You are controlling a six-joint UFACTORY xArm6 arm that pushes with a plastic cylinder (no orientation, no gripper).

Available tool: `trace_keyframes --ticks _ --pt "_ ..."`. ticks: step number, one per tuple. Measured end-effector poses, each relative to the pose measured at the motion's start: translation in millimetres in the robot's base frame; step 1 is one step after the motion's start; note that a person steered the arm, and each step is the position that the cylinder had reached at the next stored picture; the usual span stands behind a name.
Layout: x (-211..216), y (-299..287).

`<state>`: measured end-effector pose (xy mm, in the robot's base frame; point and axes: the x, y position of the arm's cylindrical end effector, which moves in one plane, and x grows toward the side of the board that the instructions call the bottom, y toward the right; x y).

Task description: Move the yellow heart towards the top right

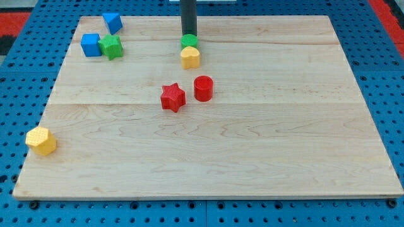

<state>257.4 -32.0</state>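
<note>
The yellow heart [190, 57] lies near the top middle of the wooden board [265, 139]. A small green block [189, 41] touches its upper side; that block is a cylinder. My tip [189, 34] stands just above the green block, at or very near its top edge, so rod, green block and yellow heart form a line down the view. The rod comes down from the view's top edge.
A red star [172, 98] and a red cylinder [203, 88] sit just below the heart. A blue cube [91, 45], a green star [112, 46] and another blue block [113, 23] are at the top left. A yellow hexagon [41, 140] sits at the left edge.
</note>
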Motion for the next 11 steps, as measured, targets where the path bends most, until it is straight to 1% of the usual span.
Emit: trace_keyframes --ticks 2,3,4,5,6,7,8,9,10,11 --pt "17 -18" --pt "25 -53" --pt "28 -37" --pt "45 -43" --pt "57 -23" --pt "63 27" --pt "77 -19" --pt "80 -60" --pt "112 -30" --pt "112 62"
